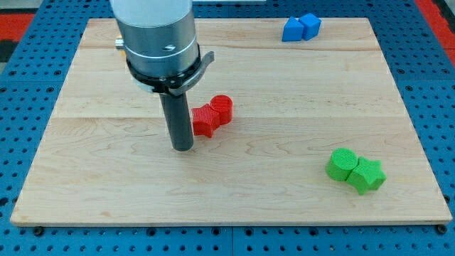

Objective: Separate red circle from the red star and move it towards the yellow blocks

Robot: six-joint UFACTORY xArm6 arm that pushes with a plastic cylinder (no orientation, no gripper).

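The red circle [222, 108] and the red star [205, 121] sit touching near the board's middle, the circle to the upper right of the star. My tip [183, 147] rests on the board just left of and slightly below the red star, very close to it. Only a bit of the yellow blocks shows at the upper left; the arm's body hides most of them.
Two blue blocks [301, 28] touch each other at the view's top right. A green circle [341, 163] and a green star [367, 175] touch at the lower right. The wooden board [106, 192] lies on a blue pegboard.
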